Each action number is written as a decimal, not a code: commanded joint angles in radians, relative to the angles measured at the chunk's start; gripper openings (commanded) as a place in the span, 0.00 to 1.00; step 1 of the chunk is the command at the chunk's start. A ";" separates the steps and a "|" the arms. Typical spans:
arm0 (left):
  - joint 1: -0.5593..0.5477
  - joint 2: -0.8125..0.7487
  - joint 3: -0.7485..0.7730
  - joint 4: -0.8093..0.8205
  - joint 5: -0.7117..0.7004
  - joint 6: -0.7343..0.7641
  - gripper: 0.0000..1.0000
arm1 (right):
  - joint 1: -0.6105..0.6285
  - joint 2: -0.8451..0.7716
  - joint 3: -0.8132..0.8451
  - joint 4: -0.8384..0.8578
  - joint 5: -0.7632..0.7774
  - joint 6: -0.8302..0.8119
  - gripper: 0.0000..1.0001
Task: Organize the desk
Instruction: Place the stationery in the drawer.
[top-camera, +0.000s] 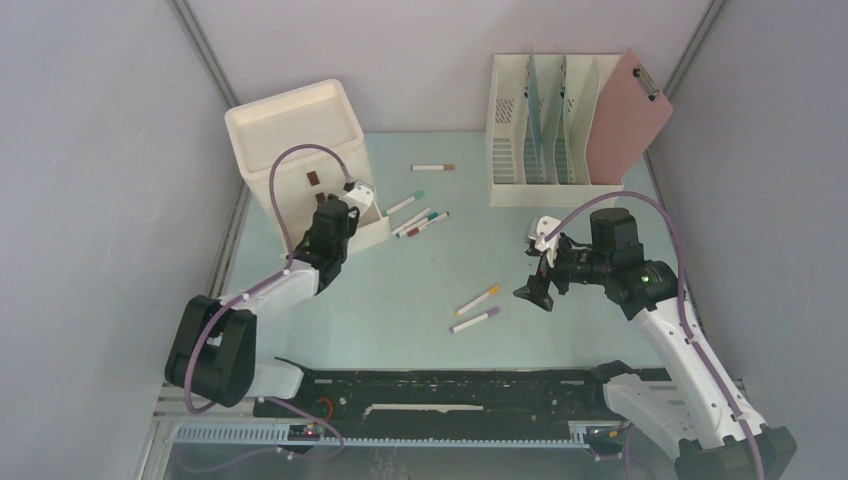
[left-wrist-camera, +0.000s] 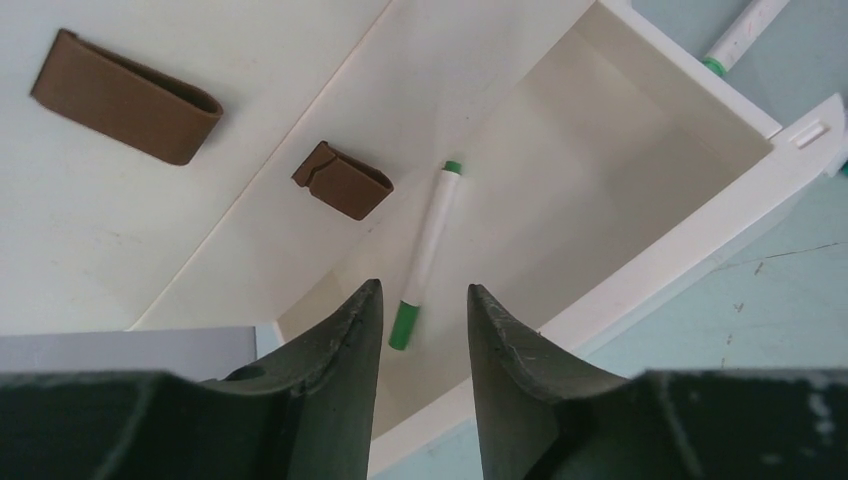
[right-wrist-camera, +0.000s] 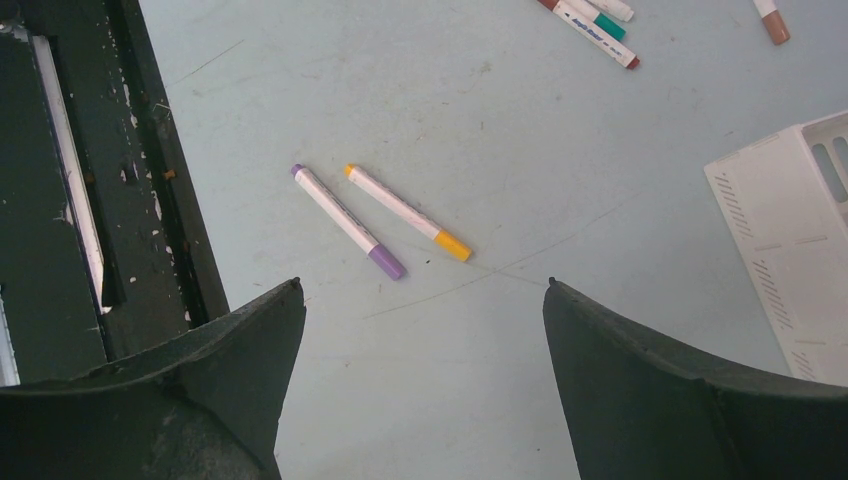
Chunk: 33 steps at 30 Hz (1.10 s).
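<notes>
The pale mint-green desk (top-camera: 400, 290) holds loose markers. My left gripper (top-camera: 345, 215) hangs over the open drawer (left-wrist-camera: 620, 150) of the cream drawer unit (top-camera: 295, 130). Its jaws (left-wrist-camera: 423, 288) are parted and empty, and a green-capped marker (left-wrist-camera: 430, 240) lies on the drawer floor below them. My right gripper (top-camera: 535, 280) is wide open (right-wrist-camera: 422, 285) and empty above the desk. A purple marker (right-wrist-camera: 345, 220) and a yellow marker (right-wrist-camera: 405, 212) lie side by side just beyond its fingertips; both also show in the top view, purple (top-camera: 475, 320) and yellow (top-camera: 478, 299).
Several markers (top-camera: 420, 222) lie right of the drawer, one brown-capped marker (top-camera: 433, 167) farther back. A cream file rack (top-camera: 545, 120) with a pink clipboard (top-camera: 628, 120) leaning on it stands at the back right. The black slotted rail (top-camera: 450, 390) runs along the front edge.
</notes>
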<state>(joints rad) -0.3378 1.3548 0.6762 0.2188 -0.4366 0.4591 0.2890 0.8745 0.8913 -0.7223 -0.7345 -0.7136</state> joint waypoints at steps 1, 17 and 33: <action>0.001 -0.092 0.023 -0.017 0.041 -0.092 0.46 | 0.003 -0.001 0.037 0.001 -0.012 -0.014 0.96; 0.000 -0.586 -0.258 0.105 0.270 -0.625 0.80 | 0.010 0.009 0.037 -0.007 -0.019 -0.028 0.96; 0.000 -0.639 -0.323 0.141 0.752 -1.013 1.00 | 0.009 0.005 0.038 -0.018 -0.027 -0.045 0.96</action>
<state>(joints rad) -0.3382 0.7074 0.3557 0.3153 0.1520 -0.4248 0.2909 0.8814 0.8913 -0.7376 -0.7425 -0.7361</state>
